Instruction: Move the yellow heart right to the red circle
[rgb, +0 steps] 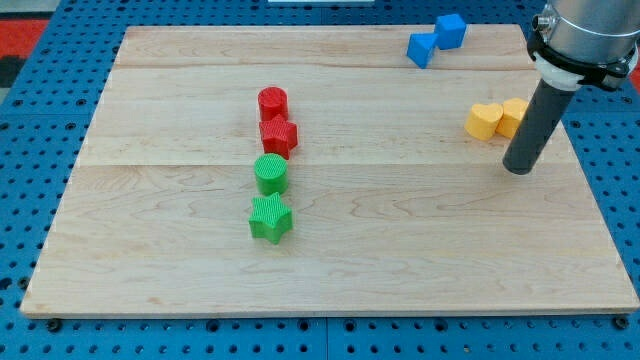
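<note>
— Where is the piece you have to shift?

— The small yellow heart-shaped block (484, 121) sits just to the view's left of my tip (519, 170) and a little toward the view's top, touching a second yellow block (515, 116) whose shape I cannot make out behind my rod. The red cylinder block (273, 102), my target, lies well away toward the view's left.

— Are you holding anything?

— No. I have no jaws to open or close, only a dark rod resting on the pale wooden board (400, 250), and my tip is touching none of the blocks.

— How will the heart behave?

— I judge it light, rigid and ready to slide on the smooth wood. It cannot be gripped, so I would press on its flank facing the view's right. The lobes may make it swivel off my tip, and the neighbour is in the way on that side.

— Count the pieces.

— Two yellow; two blue blocks (437, 39) toward the view's top, left of my rod; two red, the cylinder and a red star (279, 137); two green, a green cylinder (271, 173) and a green star (270, 219). Eight in all.
</note>
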